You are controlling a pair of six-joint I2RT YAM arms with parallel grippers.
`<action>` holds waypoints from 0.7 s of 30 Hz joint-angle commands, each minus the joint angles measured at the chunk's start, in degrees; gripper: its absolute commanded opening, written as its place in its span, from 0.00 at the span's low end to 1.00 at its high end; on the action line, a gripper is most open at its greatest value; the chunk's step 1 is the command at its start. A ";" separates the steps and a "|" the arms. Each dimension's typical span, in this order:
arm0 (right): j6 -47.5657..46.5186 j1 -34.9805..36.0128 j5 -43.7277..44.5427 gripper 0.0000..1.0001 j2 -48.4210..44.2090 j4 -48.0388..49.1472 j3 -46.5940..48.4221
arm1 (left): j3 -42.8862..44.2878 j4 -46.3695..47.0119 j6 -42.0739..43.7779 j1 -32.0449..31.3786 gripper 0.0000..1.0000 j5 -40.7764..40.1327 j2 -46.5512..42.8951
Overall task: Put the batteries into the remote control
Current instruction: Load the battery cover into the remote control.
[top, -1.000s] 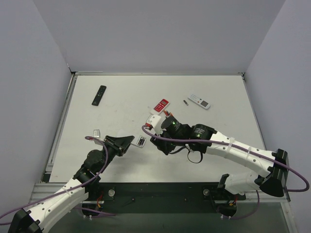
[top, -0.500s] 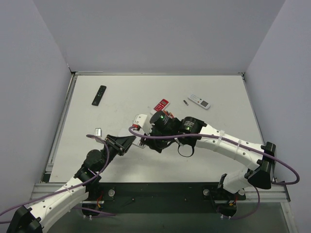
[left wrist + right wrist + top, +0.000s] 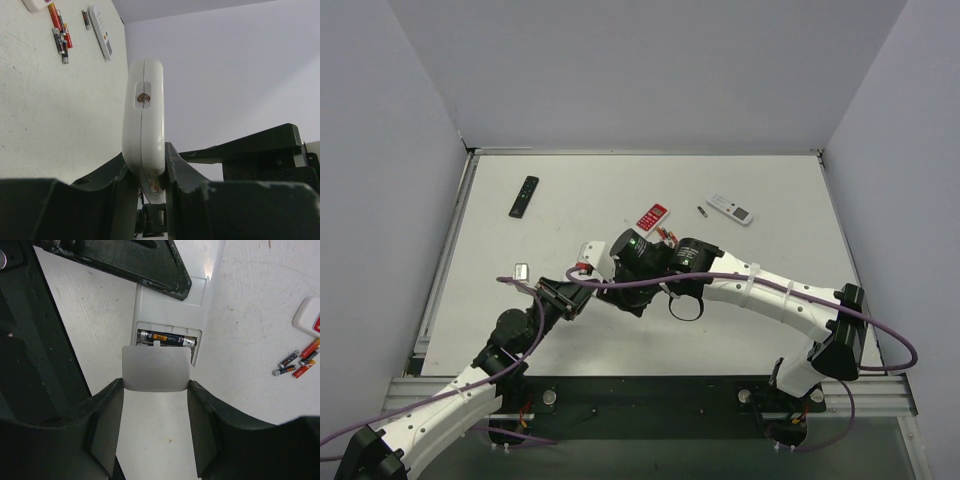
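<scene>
**Remote gripped by its faces, cover pinched at the open battery bay**

The remote control [image 3: 144, 120] is clamped in the left gripper [image 3: 145, 170], whose dark fingers are closed against its two broad faces, just left of the table's middle. From the left wrist it is seen end-on as a smooth white plastic slab with rounded corners. A seam runs along its edge and a small round emitter is sunk in a recess. In the right wrist view its plain back is turned up to the camera and the rectangular bay is open. One battery [image 3: 165, 338], dark and copper-orange, is laid across the bay. The battery cover [image 3: 157, 367], a thin pale grey plate with fine ribbing and a small tab, is pinched by its side edges in the right gripper [image 3: 156, 390]. Its tabbed edge is set at the bay's lower lip; whether it is seated cannot be told.

The two arms are crowded together there, gripper close against gripper. The table [image 3: 770, 260], matt white and lightly scuffed, is bounded by a metal rail [image 3: 445, 260] on the left and by pale walls on three sides. Open surface is left to the right of the right arm and along the far edge.

Loose batteries [image 3: 294, 365] are clustered just beside the red-and-white remote [image 3: 652, 216]. A single battery [image 3: 702, 211] lies beside a second white remote [image 3: 730, 209]. A slim black remote [image 3: 524, 196] is placed far left
</scene>
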 commanded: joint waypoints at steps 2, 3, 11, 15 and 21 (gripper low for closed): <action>-0.86 0.57 0.59 0.12 1.62 -1.57 2.76 | -8.44 4.43 0.85 0.12 0.00 0.47 -1.38; -0.86 0.57 0.67 0.13 1.80 -1.49 3.02 | -8.44 4.25 0.76 0.12 0.00 0.47 -1.47; -0.25 0.57 2.87 0.12 2.85 -1.31 3.99 | -8.62 3.37 0.58 0.12 0.00 0.21 -2.88; -0.07 0.57 3.75 0.12 3.03 -0.87 4.08 | -8.71 3.20 0.49 0.03 0.00 0.21 -3.14; 0.02 0.57 4.10 0.12 2.59 0.00 3.81 | -8.62 2.84 0.32 0.03 0.00 0.12 -3.14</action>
